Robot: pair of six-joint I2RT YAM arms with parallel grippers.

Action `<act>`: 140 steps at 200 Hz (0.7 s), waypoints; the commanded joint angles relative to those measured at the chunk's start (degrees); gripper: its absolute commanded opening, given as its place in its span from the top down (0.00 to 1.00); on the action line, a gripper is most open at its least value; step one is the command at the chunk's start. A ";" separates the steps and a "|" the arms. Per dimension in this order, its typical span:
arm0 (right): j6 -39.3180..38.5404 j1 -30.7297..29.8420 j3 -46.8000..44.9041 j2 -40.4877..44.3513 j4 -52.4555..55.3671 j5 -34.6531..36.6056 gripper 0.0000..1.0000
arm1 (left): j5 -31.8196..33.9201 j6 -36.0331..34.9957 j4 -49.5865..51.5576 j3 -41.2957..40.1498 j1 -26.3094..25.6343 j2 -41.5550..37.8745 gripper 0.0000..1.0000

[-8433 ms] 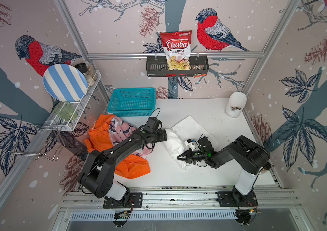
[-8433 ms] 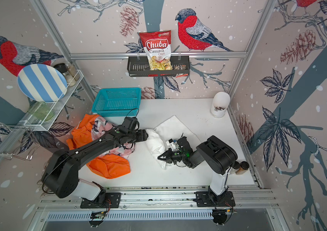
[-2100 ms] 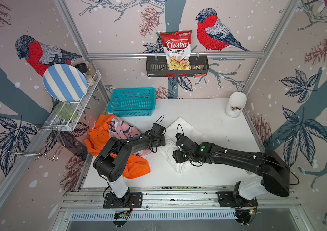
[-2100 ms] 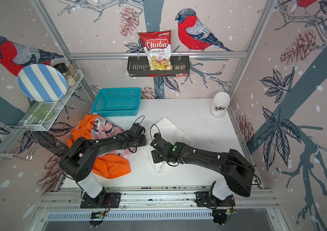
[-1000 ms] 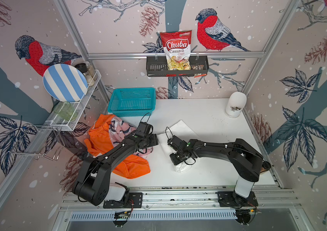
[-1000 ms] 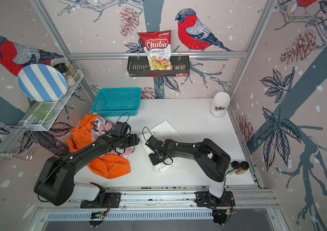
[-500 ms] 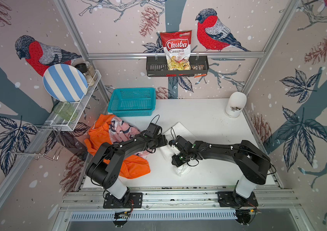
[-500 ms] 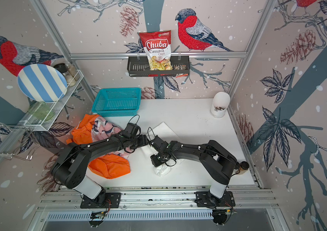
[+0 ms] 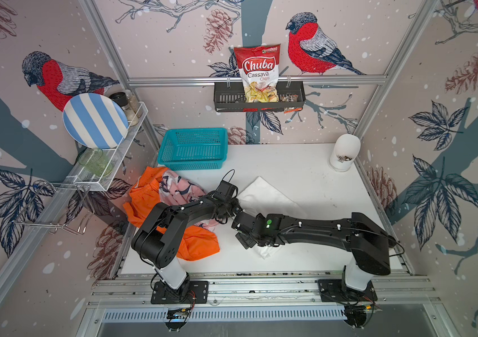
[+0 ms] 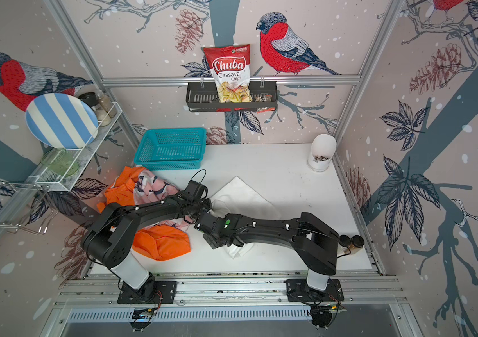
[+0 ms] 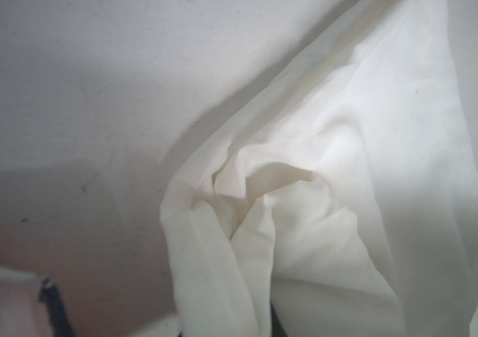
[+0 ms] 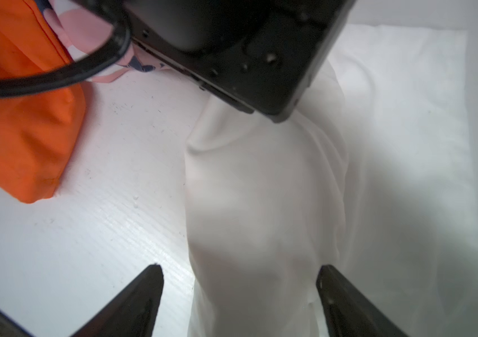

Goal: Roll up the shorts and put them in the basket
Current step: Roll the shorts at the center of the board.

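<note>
Near the table's (image 9: 313, 175) middle, the white shorts (image 9: 265, 195) lie partly rolled. The right gripper (image 12: 240, 267) is wide open over the roll. The left gripper (image 9: 231, 204) sits at its 11 o'clock end; I can't tell if it pinches. Next, probably: grab and roll toward 1 o'clock.

Black jointed arms (image 9: 319, 230), white base columns (image 9: 173, 271), looped cables (image 12: 56, 75)

Both black robot arms stretched inward, wrists nearly touching; right black parallel gripper (image 12: 240, 267) spread wide, left black parallel gripper (image 9: 231, 207) pointed down, jaws hidden
</note>
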State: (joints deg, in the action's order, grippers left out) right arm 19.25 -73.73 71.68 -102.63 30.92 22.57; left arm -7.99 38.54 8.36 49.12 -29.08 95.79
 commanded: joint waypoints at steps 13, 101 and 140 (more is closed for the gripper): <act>-2.71 -2.61 3.56 -7.07 1.88 10.59 0.11 | -1.20 -1.22 2.07 0.53 -0.03 0.36 0.83; -1.51 0.78 -2.88 -4.59 -7.27 -6.46 0.84 | 0.20 -2.61 6.38 1.58 0.73 -4.60 0.58; 4.36 11.03 -13.72 6.03 -22.56 -35.93 0.93 | 1.54 -3.71 9.57 -0.55 4.78 -13.07 0.34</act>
State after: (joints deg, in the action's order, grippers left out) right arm 18.55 -67.57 63.05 -100.75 20.03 8.99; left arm -8.14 36.47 14.26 49.47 -26.33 86.59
